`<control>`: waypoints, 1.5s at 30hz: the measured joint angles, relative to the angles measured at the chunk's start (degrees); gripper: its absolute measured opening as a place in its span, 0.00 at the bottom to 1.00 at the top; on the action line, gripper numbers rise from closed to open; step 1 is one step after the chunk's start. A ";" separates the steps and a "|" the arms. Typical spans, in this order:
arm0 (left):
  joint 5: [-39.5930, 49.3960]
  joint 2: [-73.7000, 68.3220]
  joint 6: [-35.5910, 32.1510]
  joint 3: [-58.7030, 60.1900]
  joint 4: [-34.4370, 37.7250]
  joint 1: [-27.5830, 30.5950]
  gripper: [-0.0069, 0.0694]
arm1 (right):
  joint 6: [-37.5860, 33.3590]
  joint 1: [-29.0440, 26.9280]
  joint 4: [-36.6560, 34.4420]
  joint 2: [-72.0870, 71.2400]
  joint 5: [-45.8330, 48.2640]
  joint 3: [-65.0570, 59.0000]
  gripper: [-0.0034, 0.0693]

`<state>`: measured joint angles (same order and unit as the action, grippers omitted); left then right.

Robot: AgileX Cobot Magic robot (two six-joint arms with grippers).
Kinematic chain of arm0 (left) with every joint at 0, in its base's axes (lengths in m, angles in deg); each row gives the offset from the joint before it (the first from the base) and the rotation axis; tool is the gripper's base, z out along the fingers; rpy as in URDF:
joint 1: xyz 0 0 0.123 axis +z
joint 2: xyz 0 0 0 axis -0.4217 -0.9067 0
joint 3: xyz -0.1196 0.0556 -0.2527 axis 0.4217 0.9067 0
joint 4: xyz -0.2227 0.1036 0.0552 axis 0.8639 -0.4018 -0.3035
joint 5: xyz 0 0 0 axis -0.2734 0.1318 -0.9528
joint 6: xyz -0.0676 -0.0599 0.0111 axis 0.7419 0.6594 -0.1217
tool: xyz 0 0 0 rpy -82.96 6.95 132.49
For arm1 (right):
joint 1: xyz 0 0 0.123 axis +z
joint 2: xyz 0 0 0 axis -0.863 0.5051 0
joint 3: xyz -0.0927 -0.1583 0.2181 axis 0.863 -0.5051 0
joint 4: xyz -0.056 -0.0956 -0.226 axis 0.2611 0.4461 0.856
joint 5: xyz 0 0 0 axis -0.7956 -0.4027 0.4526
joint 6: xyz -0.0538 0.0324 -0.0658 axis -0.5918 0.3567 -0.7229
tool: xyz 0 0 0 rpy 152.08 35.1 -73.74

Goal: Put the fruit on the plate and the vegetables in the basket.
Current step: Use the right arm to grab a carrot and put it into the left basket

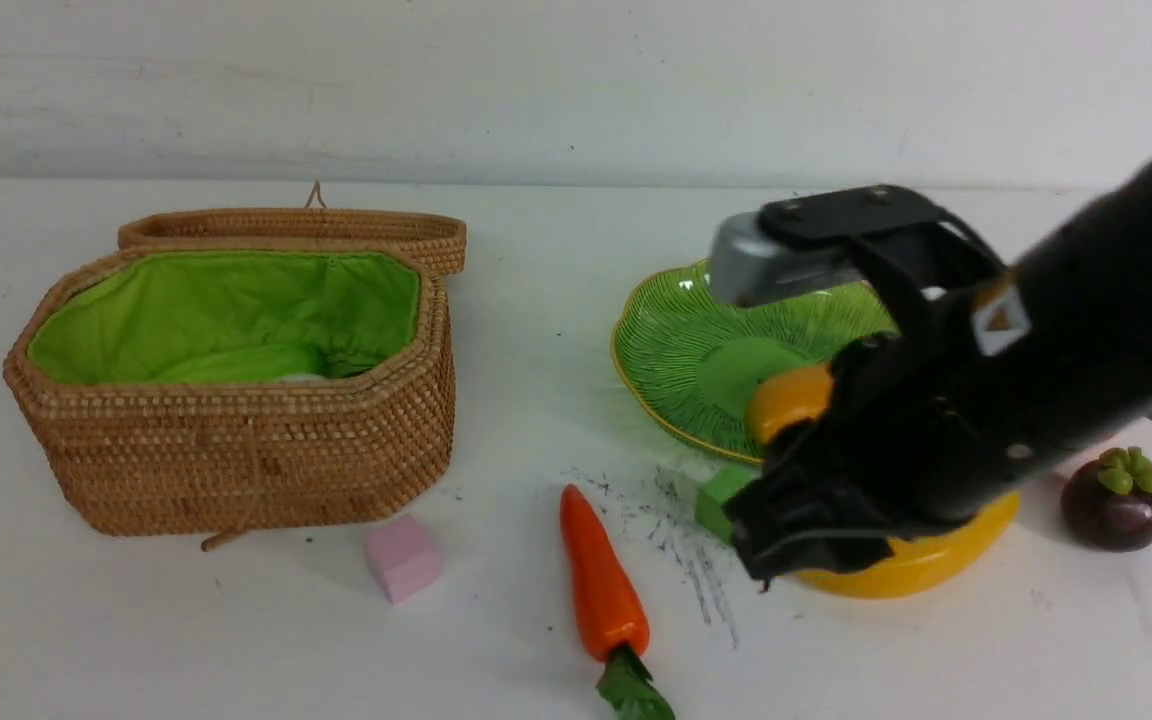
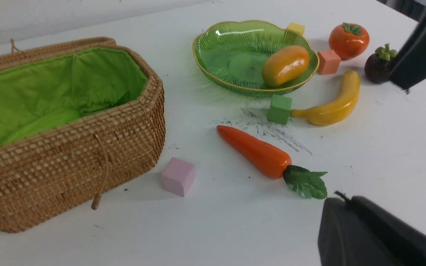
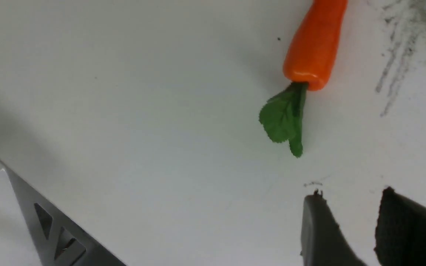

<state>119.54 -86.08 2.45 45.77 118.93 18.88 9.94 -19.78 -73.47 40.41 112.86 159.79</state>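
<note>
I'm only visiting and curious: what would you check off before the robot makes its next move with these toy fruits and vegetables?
1. Basket standing open: ok.
2. Carrot lying free on the table, nothing touching it: ok.
3. Right gripper open and empty: ok.
4. Plate has room beside the mango: ok.
5. All fruit on the plate: not ok; banana, mangosteen and persimmon lie on the table.
</note>
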 joint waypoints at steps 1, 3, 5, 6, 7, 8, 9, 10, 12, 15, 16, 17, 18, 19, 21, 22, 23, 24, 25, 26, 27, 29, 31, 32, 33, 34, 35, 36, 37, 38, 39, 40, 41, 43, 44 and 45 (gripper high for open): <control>0.06 0.26 0.00 0.00 0.06 0.00 0.07 | 0.97 1.00 1.16 1.50 -0.06 1.01 0.37; 0.49 0.33 0.00 0.00 0.06 0.00 0.07 | 3.59 2.76 3.96 5.24 -0.36 3.03 0.38; 0.74 0.33 0.00 0.05 0.06 0.00 0.07 | 5.75 3.35 5.53 8.90 -0.85 4.48 0.38; 0.91 0.33 0.00 0.11 0.11 0.00 0.07 | 6.48 3.35 6.22 11.04 -1.18 5.29 0.38; 0.92 0.33 0.00 0.11 0.11 0.00 0.07 | 6.77 3.27 6.61 12.80 -1.32 6.14 0.39; 0.98 0.33 0.00 0.11 0.11 0.00 0.07 | 6.78 3.21 6.61 13.69 -1.32 6.31 0.39; 0.97 0.33 0.00 0.11 0.11 0.00 0.07 | 7.20 2.89 6.78 16.88 -1.45 7.60 0.41; 0.97 0.33 0.00 0.11 0.11 0.00 0.07 | 7.25 2.80 6.86 17.77 -1.52 7.97 0.42; 0.97 0.33 0.00 0.11 0.05 0.00 0.07 | 7.55 2.34 6.93 23.66 -1.57 10.55 0.50; 1.23 0.33 0.00 0.11 0.05 0.00 0.07 | 7.68 1.98 6.97 28.23 -2.14 12.65 0.62; 1.38 0.33 0.00 0.11 0.05 0.00 0.07 | 7.76 1.92 6.97 29.48 -2.55 13.12 0.66; 1.80 0.33 0.00 0.11 0.05 0.00 0.07 | 7.78 1.87 6.97 30.34 -3.08 13.40 0.69; 2.04 0.33 0.00 0.11 0.05 0.00 0.07 | 7.83 1.81 6.97 31.17 -3.44 13.48 0.71; 2.49 0.33 -0.15 0.11 0.05 0.00 0.07 | 7.99 1.58 6.92 32.07 -4.21 13.48 0.74; 3.59 0.33 -0.28 0.11 0.05 0.00 0.07 | 8.10 1.03 6.91 33.90 -5.81 13.48 0.77; 4.25 0.33 -0.33 0.11 0.05 0.00 0.07 | 8.18 0.64 6.78 34.97 -6.71 13.48 0.77; 4.67 0.33 -0.33 0.11 0.05 0.00 0.07 | 8.23 0.25 6.65 35.63 -7.21 13.48 0.77; 4.89 0.33 -0.38 0.11 0.10 0.00 0.07 | 8.23 0.09 6.38 36.12 -7.64 13.48 0.77; 5.10 0.33 -0.38 0.11 0.11 0.00 0.07 | 8.17 -0.33 5.76 37.27 -8.23 13.52 0.77; 5.10 0.33 -0.38 0.11 0.11 0.00 0.07 | 8.03 -0.39 5.60 37.51 -8.37 13.52 0.76; 5.22 0.33 -0.38 0.11 0.11 0.00 0.07 | 7.79 -0.51 5.49 37.99 -8.56 13.72 0.74; 5.34 0.33 -0.38 0.11 0.11 0.00 0.07 | 7.64 -0.58 4.80 38.22 -8.96 14.01 0.70; 5.46 0.33 -0.38 0.11 0.11 0.00 0.07 | 6.92 -0.61 4.57 38.39 -9.03 14.10 0.62; 5.46 0.33 -0.38 0.11 0.11 0.00 0.07 | 6.41 -0.65 4.41 38.39 -9.03 14.15 0.59; 5.61 0.33 -0.38 0.11 0.11 0.00 0.07 | 5.89 -0.71 4.18 38.39 -8.95 14.15 0.58; 6.01 0.33 -0.38 0.11 0.14 0.00 0.07 | 4.98 -0.71 4.03 38.39 -8.67 14.29 0.58; 6.22 0.33 -0.38 0.11 0.14 0.00 0.07 | 4.51 -0.71 3.94 38.39 -8.41 14.42 0.58; 6.44 0.33 -0.38 0.11 0.14 0.00 0.07 | 3.95 -0.76 3.86 38.39 -8.03 14.53 0.58; 6.85 0.33 -0.38 0.11 0.14 0.00 0.07 | 2.81 -0.75 3.65 38.32 -6.47 15.17 0.58; 6.99 0.33 -0.38 0.11 0.14 0.00 0.07 | 2.11 -0.75 3.48 38.07 -4.98 16.09 0.58; 6.93 0.33 -0.33 0.11 0.14 0.00 0.07 | 1.51 -0.70 3.30 37.69 -3.49 17.67 0.58; 6.86 0.33 -0.24 0.11 0.14 0.00 0.07 | 1.14 -0.64 3.24 37.13 -2.55 19.42 0.58; 6.60 0.33 -0.20 0.11 0.14 0.00 0.07 | 0.24 -0.43 3.18 36.15 -1.65 23.42 0.58; 5.98 0.33 -0.20 0.11 0.14 0.00 0.07 | -1.97 0.00 2.84 34.46 -1.65 29.85 0.58; 5.60 0.33 -0.20 0.11 0.14 0.00 0.07 | -3.84 0.30 2.65 33.97 -2.16 32.88 0.58; 5.40 0.33 -0.20 0.11 0.14 0.00 0.07 | -4.26 0.37 2.46 33.87 -2.66 34.37 0.58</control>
<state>124.94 -85.75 2.25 45.88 119.07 18.88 5.68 -19.41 -71.01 74.28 110.20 194.16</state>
